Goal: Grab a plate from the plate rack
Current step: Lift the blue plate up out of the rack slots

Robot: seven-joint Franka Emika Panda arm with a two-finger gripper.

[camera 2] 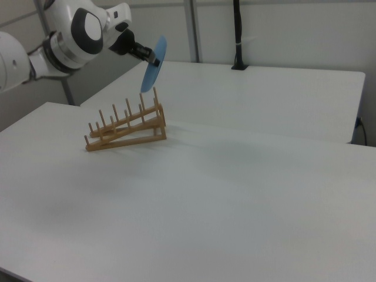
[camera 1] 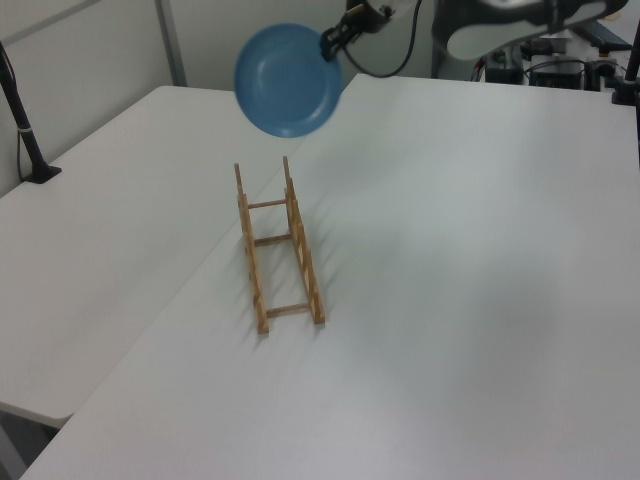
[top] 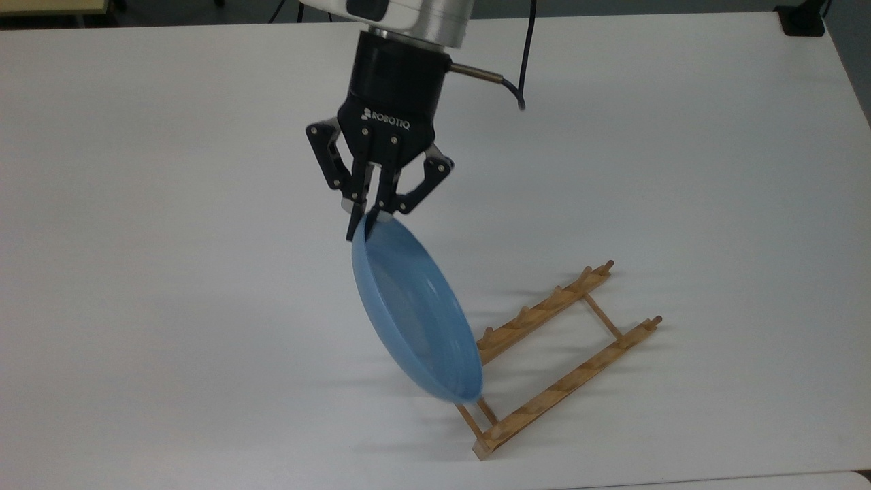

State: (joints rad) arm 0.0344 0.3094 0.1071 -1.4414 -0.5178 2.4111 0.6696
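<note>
We have the gripper (top: 364,221) pinching the plate (top: 415,320) by its upper rim, hanging clear above the plate rack (top: 565,357). With so little rim held, any swing could slip it loose onto the table (top: 170,272).

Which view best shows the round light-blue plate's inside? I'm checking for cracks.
The left view: the round light-blue plate faces that camera almost squarely. The top view shows the inside obliquely; the right view shows it edge-on.
</note>
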